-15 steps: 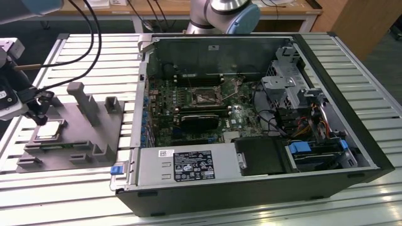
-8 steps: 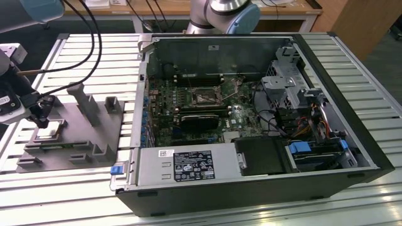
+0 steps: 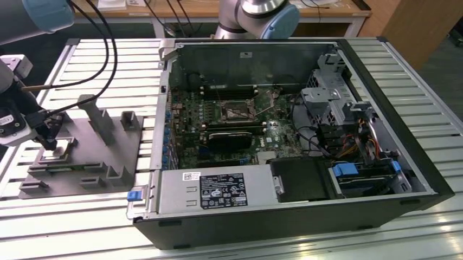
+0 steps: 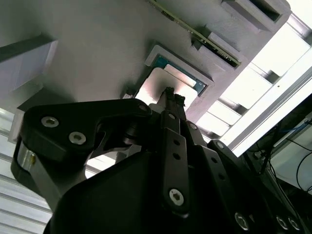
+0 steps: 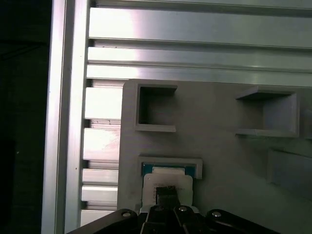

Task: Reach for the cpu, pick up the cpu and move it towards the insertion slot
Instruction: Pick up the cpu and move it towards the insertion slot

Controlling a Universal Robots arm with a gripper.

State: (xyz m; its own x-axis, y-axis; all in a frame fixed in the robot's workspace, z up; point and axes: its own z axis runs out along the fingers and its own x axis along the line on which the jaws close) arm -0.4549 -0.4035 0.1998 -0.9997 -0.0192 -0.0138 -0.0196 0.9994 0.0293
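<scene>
Black-linked gripper (image 5: 165, 192) hangs with its jaws drawn together, gripping nothing, its tip over the cpu (image 5: 168, 179), a flat square chip with a silvery top and thin green rim. I cannot tell whether the tip touches it. That cpu lies in a raised square nest on the grey plastic fixture plate (image 5: 219, 161), which rests on the slatted aluminium table (image 3: 108, 70). Well apart, inside the open black computer case (image 3: 289, 222), sits the silver-framed insertion slot (image 3: 237, 112).
</scene>
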